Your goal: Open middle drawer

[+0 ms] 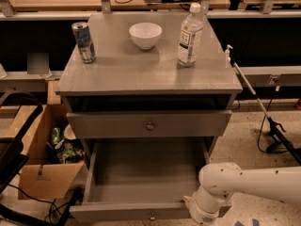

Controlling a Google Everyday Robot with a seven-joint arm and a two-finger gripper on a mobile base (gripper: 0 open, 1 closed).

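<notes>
middle drawer (pixel 149 123) — matt grey painted wood | pincer (pixel 198 211) by lowest drawer (pixel 117 213) — glossy white plastic

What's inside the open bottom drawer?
The bottom drawer shows only bare floor; its back hides under the middle drawer. The hand is seen below the arm, bottom right.

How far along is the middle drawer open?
Done: the middle drawer is pulled well out, its inside floor in full view below the knobbed front above it. In hand: the gripper sits at the right end of its front; contact unclear. Left: probably just backing the arm away.
</notes>
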